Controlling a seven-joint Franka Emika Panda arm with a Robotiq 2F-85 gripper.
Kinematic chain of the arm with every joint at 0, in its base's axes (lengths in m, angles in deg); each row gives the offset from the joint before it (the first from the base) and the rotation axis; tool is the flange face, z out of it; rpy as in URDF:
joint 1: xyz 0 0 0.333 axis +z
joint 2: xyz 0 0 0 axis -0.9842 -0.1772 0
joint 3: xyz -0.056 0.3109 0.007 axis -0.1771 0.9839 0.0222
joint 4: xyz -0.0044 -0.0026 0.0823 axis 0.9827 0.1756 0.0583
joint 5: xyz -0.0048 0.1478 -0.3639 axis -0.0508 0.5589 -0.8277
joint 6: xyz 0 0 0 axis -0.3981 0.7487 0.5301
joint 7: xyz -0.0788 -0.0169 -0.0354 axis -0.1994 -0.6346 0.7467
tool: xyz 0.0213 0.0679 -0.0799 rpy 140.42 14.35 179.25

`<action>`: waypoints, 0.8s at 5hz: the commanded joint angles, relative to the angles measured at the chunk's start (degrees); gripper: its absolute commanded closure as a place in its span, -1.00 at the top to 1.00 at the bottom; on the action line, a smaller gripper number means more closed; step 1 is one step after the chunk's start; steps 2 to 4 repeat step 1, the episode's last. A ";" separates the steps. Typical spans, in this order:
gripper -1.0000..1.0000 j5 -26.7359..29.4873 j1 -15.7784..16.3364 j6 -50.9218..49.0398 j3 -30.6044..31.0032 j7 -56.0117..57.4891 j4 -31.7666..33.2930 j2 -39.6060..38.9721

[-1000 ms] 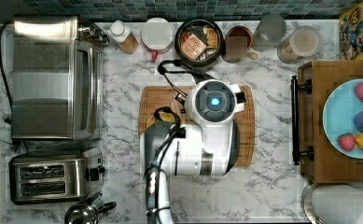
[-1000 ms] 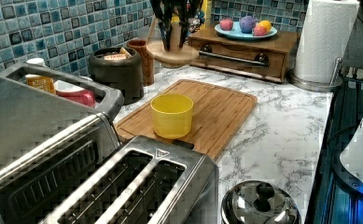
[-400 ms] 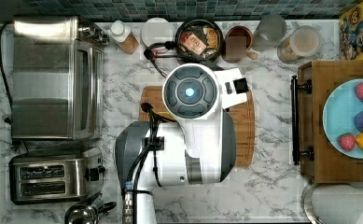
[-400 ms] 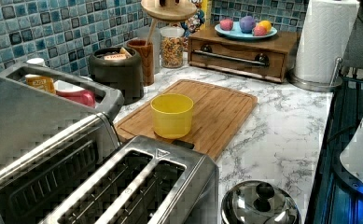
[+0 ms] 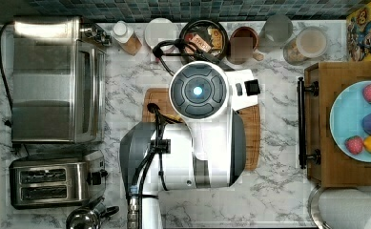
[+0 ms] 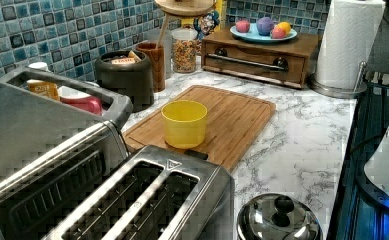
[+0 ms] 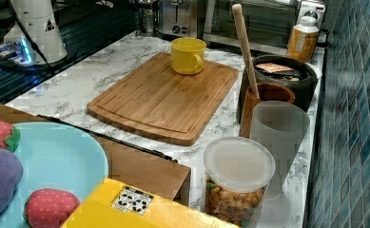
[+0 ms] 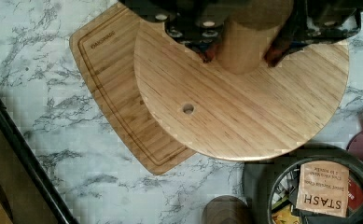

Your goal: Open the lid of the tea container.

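Claw: in the wrist view the gripper (image 8: 242, 53) was pinched on the wooden knob (image 8: 244, 44) of the round wooden lid (image 8: 244, 107), one dark finger (image 8: 207, 50) against each side of the knob.
Lid: held up off the counter; in the wrist view it hung over one corner of the cutting board (image 8: 118, 88) and the marble, and in the left view its disc (image 6: 184, 6) sat high above the jars at the back wall.
Tea container: the wide black tub (image 5: 203, 38) stood uncovered against the tiled wall, between the white-topped jar (image 5: 159, 32) and the brown cup (image 5: 242, 44) in the top view. Paper sachets lay inside, one tan packet (image 8: 322, 189) reading STASH. In the right view the tub (image 7: 281, 80) sat just behind the brown cup with its wooden spoon (image 7: 244, 45).
Arm: the white robot arm (image 5: 197, 138) reached over the cutting board toward the back row in the top view.
Mug: a yellow mug (image 6: 184, 123) stood upright on the cutting board, near the toaster (image 6: 147, 200) end.
Other items: a toaster oven (image 5: 54, 81) sat at the top view's left; a blue plate (image 5: 347, 119) of toy fruit rested on a wooden drawer box (image 5: 321, 157) at the top view's right; a cereal jar (image 7: 238, 183) stood beside a frosted cup (image 7: 278, 137).
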 commanded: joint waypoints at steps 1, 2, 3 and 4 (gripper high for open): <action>-1.00 -0.29 0.12 0.49 0.71 -2.04 -10.19 2.56; -1.00 -0.29 0.12 0.49 0.71 -2.04 -10.19 2.56; -1.00 -0.29 0.12 0.49 0.71 -2.04 -10.19 2.56; -1.00 -0.29 0.12 0.49 0.71 -2.04 -10.19 2.56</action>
